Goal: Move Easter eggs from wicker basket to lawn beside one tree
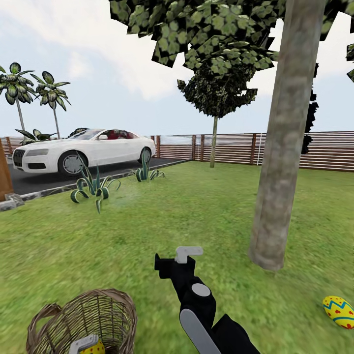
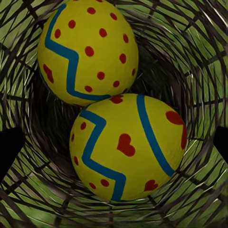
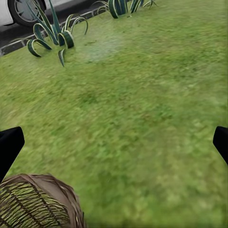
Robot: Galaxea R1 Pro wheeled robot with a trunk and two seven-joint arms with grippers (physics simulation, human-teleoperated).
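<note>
The wicker basket (image 1: pixel 113 314) stands on the lawn (image 1: pixel 162 221) at the lower left. My left gripper (image 1: pixel 82 344) reaches down into it, open. In the left wrist view two yellow Easter eggs with blue zigzags lie inside the basket (image 2: pixel 199 61): the nearer egg (image 2: pixel 128 147) sits between the dark fingertips (image 2: pixel 8 152), the other egg (image 2: pixel 88 50) touches it beyond. A third Easter egg (image 1: pixel 338 311) lies on the grass to the right of the thick tree (image 1: pixel 282 162). My right gripper (image 1: pixel 189 253) hovers open and empty over grass, past the basket (image 3: pixel 38 202).
A white car (image 1: pixel 81 150) is parked on the dark driveway at the left, edged by a stone curb. Spiky plants (image 1: pixel 93 187) grow near that curb. A slatted wooden fence (image 1: pixel 236 147) closes the garden behind, with a thin tree (image 1: pixel 214 140) before it.
</note>
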